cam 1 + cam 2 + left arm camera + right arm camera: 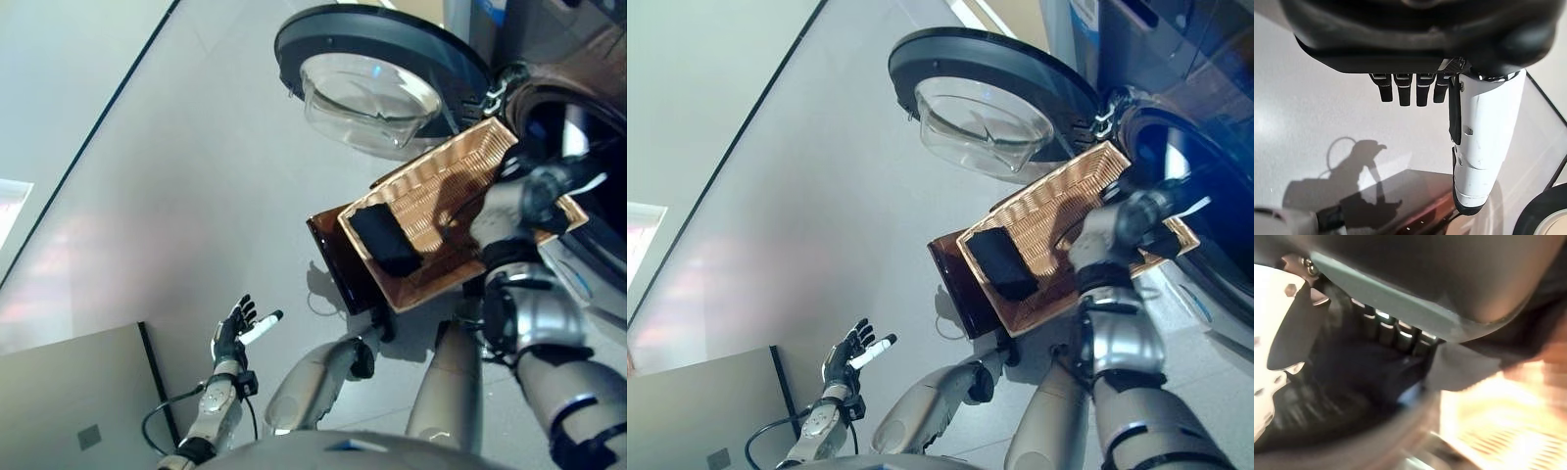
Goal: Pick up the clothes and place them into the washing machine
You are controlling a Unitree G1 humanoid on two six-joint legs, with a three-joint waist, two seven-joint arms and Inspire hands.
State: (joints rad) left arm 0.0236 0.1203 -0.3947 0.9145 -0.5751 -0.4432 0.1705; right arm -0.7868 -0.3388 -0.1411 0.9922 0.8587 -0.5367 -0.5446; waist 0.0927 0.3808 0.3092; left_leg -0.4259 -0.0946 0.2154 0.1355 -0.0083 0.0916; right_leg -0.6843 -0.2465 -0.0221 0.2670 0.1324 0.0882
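Left hand (233, 331) idles over floor, fingers straight | my right hand (537, 196) at washing machine (578, 147) mouth, finger state untellable | black garment (385, 239) in wicker basket (446, 181) beside those fingers

Rectangular tan wicker basket (446, 201): rough woven texture. Round washer door (382, 73): glossy clear bowl, dark smooth rim. Dark folded cloth (385, 240): matt. Grey floor (176, 196): smooth, slightly reflective

Right hand (1400, 279) over dark drum interior, state of fingers (1386, 330) untellable, wicker basket (1508, 431) alongside
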